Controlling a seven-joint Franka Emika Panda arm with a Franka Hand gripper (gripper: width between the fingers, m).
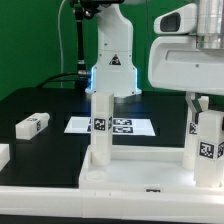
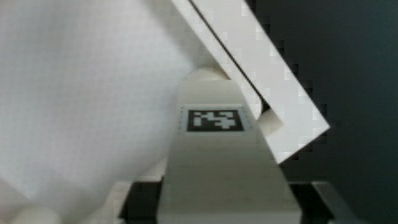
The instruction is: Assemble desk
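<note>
Because the gripper [image 2: 222, 196] is closed on a leg [image 2: 217, 150], its dark fingers [image 2: 128, 198] set against either side of the tagged block, the risks all sit in that grip; this leg stands upright at the corner of the desk top [image 1: 130, 172] on the exterior view's right, and I cannot tell whether it is fully seated; if the gripper turns or presses with the leg off-axis, the joint may bind and leave it crooked; a hard turn could drag the whole top across the black table [image 1: 40, 100], though a white frame braces its edge; a second leg [image 1: 100, 120], upright toward the exterior view's left, could be jolted; a loose leg [image 1: 32, 125] lies flat on the table, apart from the top and beside the marker board [image 1: 110, 127]; a slack grip would let the fingers slip on the leg's smooth faces.
</note>
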